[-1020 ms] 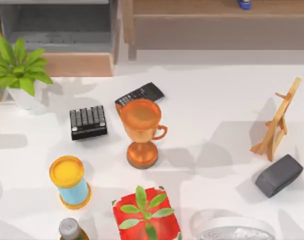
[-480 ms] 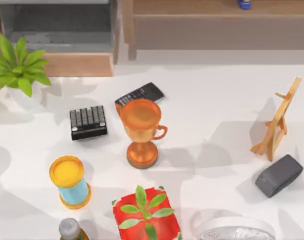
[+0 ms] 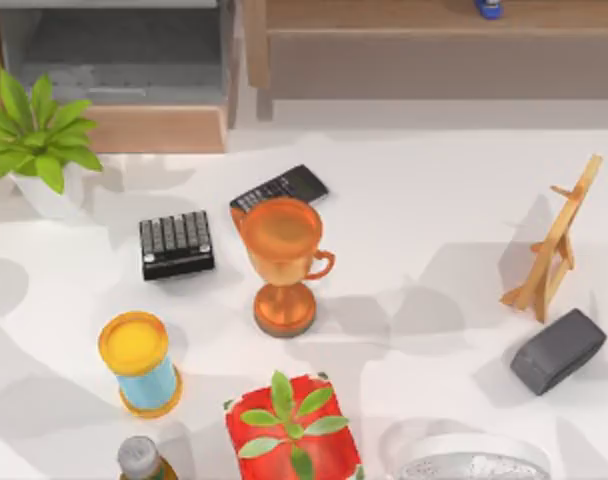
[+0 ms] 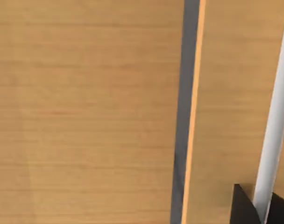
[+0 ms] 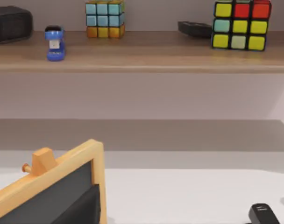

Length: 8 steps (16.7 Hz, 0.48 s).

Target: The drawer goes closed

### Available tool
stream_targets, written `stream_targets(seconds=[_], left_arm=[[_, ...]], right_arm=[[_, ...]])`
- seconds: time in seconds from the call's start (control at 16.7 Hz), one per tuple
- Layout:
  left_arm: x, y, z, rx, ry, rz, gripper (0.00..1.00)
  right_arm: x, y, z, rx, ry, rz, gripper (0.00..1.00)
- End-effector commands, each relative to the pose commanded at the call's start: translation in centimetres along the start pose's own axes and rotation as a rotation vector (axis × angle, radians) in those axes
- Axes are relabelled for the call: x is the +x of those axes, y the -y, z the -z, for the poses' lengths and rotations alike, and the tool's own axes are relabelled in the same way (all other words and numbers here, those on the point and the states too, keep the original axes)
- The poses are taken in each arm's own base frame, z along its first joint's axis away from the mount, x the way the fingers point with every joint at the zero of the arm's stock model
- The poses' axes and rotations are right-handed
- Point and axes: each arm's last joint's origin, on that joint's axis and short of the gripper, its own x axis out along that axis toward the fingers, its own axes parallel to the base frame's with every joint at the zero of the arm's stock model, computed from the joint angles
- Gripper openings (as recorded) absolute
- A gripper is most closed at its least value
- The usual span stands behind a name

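The drawer (image 3: 154,128) stands pulled out at the table's far left, its grey inside showing behind the light-tan front panel. In the left wrist view a light-tan wooden surface (image 4: 86,112) with a dark vertical gap is very close. Dark parts of my left gripper (image 4: 261,211) show at that picture's lower corner, against a white bar. The right wrist view looks over a small wooden easel board (image 5: 58,186) toward the shelf unit (image 5: 142,51).
In front of the drawer stand a potted plant (image 3: 39,130), a black keypad (image 3: 176,244), a dark calculator (image 3: 280,188) and an orange trophy cup (image 3: 282,260). A yellow-topped can (image 3: 139,365), red box (image 3: 292,430), easel (image 3: 556,240) and grey block (image 3: 558,350) lie nearer.
Shadows on the left side of the table have shifted. The drawer and the objects on the table have stayed where they were.
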Motion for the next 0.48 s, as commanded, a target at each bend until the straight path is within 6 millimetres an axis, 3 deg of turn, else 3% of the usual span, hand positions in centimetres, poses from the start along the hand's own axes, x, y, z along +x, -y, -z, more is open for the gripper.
stream_targets(seconds=[0.24,0.48], left_arm=[[2.8,-0.3,-0.2,-0.002,-0.001,-0.003,0.0],[2.9,-0.3,-0.2,-0.004,-0.001,-0.002,0.0]], right_arm=[[0.0,0.0,0.0,0.0,0.0,0.0,1.0],[0.0,0.0,0.0,0.0,0.0,0.0,1.0]])
